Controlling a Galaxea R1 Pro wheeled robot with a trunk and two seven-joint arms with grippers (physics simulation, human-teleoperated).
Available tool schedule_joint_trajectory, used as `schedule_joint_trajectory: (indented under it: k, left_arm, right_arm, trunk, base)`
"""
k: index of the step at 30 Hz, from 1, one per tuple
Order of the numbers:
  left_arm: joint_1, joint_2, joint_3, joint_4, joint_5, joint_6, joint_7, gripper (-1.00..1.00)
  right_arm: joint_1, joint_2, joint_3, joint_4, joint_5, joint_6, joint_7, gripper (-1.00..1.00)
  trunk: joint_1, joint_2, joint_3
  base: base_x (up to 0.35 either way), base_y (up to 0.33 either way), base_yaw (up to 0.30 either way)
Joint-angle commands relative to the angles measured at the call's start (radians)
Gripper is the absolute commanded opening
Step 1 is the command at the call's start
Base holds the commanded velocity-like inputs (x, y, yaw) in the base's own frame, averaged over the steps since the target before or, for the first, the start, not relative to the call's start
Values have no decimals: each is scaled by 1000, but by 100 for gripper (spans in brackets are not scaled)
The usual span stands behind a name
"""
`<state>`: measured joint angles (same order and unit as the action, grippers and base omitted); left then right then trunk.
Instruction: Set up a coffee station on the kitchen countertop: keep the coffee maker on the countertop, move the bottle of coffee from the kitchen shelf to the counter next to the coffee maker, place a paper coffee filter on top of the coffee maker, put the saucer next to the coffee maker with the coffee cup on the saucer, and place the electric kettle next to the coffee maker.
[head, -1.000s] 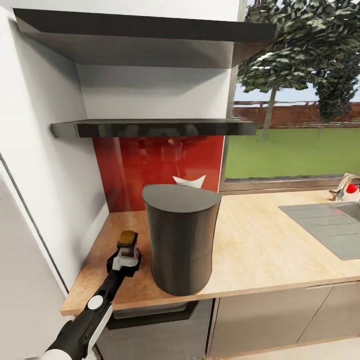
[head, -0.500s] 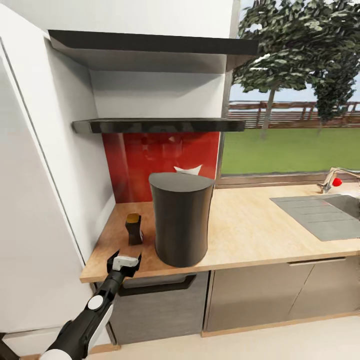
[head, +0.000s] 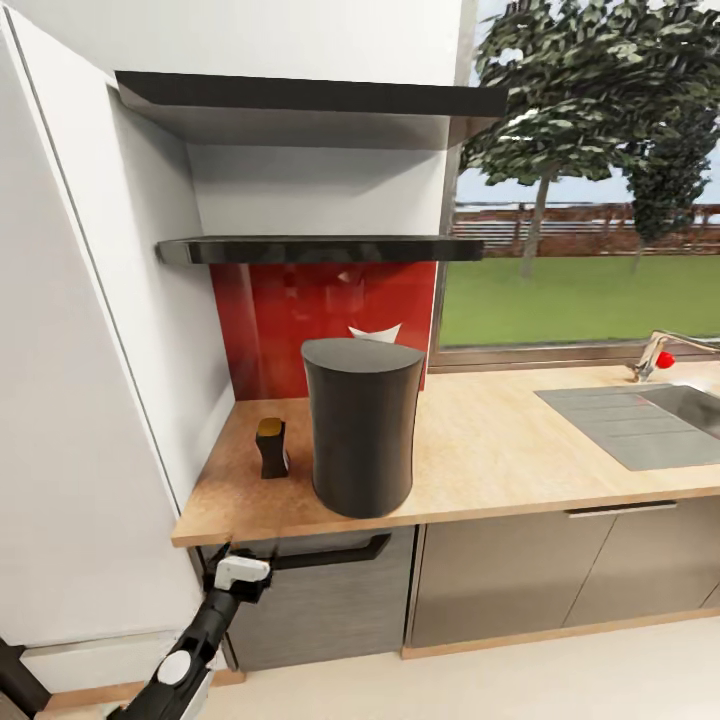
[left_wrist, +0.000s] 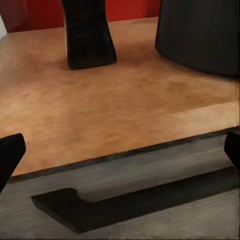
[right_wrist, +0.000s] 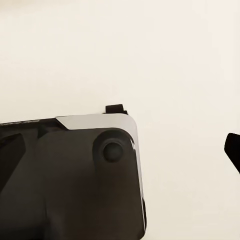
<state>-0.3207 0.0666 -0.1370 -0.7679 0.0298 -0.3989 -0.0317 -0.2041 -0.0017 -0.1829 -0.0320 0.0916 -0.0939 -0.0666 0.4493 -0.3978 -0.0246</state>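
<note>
We see the bottle of coffee standing on the surface at nine o'clock of the coffee maker; our left end effector hangs spread and empty below the edge.

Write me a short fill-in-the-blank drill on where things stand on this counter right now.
1. The bottle of coffee stands on the kitchen countertop beside the ____.
2. The bottle's cap is ____ in colour.
3. The left gripper hangs below the countertop's front ____.
4. The wall panel behind the counter is ____.

Missing words: coffee maker; golden-brown; edge; red
</note>
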Motion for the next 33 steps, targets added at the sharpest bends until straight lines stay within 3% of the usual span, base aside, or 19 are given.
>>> schedule_joint_trajectory:
  k: [1,4,9,11,15,18,20,22,30,31,33]
  left_arm:
    - [25,2,-1,0,2,-33,-2,100]
    - [102,5,2,-8,0,-105,-1,100]
    - [294,35,8,-13,5,-273,9,100]
    - [375,42,9,-3,4,-289,9,100]
    - [399,59,9,92,3,-274,8,100]
    - [396,63,10,209,6,-212,9,100]
    - [391,62,8,380,9,-73,13,100]
    - [389,59,7,487,10,8,17,100]
    - [396,62,10,612,12,84,22,100]
    - [401,73,9,651,11,146,24,100]
    - [402,79,8,658,11,172,25,100]
  right_arm:
    - [-1,0,-8,1,10,-3,-2,100]
    - [-1,0,-8,1,10,-3,-2,100]
    - [-1,0,-7,1,10,-3,-2,100]
    - [-1,0,-8,1,9,-7,2,100]
    - [-1,2,-9,0,8,-11,5,100]
    - [-1,2,-10,0,8,-25,5,100]
    - [-1,2,-10,0,8,-38,5,100]
    - [-1,2,-10,0,8,-43,5,100]
    - [-1,2,-12,0,3,-44,4,100]
    - [-1,3,-12,0,2,-44,4,100]
    - [-1,3,-12,0,2,-44,4,100]
  trunk:
    - [1,-2,-2]
    - [1,-2,-2]
    - [1,-2,-2]
    - [1,-2,-2]
    - [1,-2,-2]
    - [1,-2,-2]
    - [1,-2,-2]
    - [1,-2,-2]
    - [1,-2,-2]
    - [1,-2,-2]
    - [1,-2,-2]
  base:
    - [0,0,0]
    - [0,0,0]
    - [0,0,0]
    - [0,0,0]
    - [0,0,0]
    - [0,0,0]
    - [0,0,0]
    - [0,0,0]
    - [0,0,0]
    - [0,0,0]
    - [0,0,0]
